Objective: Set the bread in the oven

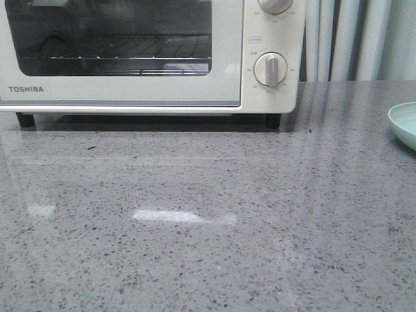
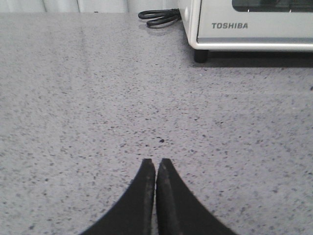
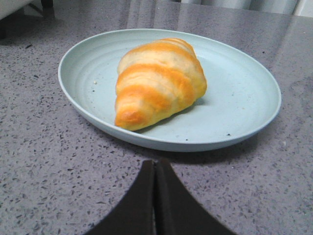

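Right gripper (image 3: pixel 155 166): fingertips pressed together, nothing between them, low over the speckled grey counter (image 3: pixel 44 161). Straight ahead of those tips, just beyond the near rim, a pale green plate (image 3: pixel 244 83), and on it the bread (image 3: pixel 157 82), golden-orange with paler bands, lying free of any grip. Long axis slanted across the line of approach: one tapered end pointing toward the fingers and to one side, the thicker back turned away toward the plate's far edge. Judged from that lie, a need to part the fingers first and to close across the narrow width, not along the length.

Left gripper (image 2: pixel 156 164): fingertips likewise shut together and empty, above bare counter, no bread anywhere before it. Farther off in that view, a corner of the white oven (image 1: pixel 149 91) with its black foot, and a coiled black cord (image 2: pixel 157 17) beside it.

From the front, oven door closed, wire rack visible through the glass, only a sliver of the plate at the right edge, neither gripper in sight. Right arm plainly the nearer to the bread; left arm the nearer to the oven door, probably the one to open it.
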Robot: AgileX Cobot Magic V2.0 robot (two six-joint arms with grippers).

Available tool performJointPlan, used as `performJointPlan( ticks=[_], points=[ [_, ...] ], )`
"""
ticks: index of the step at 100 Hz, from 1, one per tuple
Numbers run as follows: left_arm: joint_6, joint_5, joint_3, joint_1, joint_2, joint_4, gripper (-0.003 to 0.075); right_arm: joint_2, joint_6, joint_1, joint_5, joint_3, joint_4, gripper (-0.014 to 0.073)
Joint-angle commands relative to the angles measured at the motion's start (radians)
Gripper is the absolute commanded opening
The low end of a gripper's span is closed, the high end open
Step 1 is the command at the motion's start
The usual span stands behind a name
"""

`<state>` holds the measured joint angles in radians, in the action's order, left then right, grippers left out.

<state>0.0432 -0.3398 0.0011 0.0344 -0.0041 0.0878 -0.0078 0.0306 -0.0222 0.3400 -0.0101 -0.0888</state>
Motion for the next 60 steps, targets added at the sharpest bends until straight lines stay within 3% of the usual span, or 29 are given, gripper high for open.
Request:
performJointPlan(
  ticks=[1,22,30,45,60],
  points=[
    [-0.007,0.057,0.023,0.008,-0.029,0.084,-0.0021,-0.022,0.000,-0.007,-0.022,-0.012,-0.021,-0.0076],
    [0.001,0.059,0.023,0.008,-0.029,0.104,-0.0021,-0.022,0.000,-0.007,-0.086,-0.012,-0.025,-0.0076],
    [0.006,0.073,0.023,0.008,-0.029,0.228,-0.0021,-0.022,0.000,-0.007,-0.172,-0.012,-0.005,-0.0076],
    [0.006,0.165,0.023,0.008,-0.029,0.276,-0.0021,-0.022,-0.031,-0.007,-0.469,-0.012,0.189,-0.0076],
    [0.006,0.318,0.023,0.008,-0.029,0.276,-0.0021,-0.022,-0.031,-0.007,-0.818,-0.012,0.194,-0.0076]
  ],
)
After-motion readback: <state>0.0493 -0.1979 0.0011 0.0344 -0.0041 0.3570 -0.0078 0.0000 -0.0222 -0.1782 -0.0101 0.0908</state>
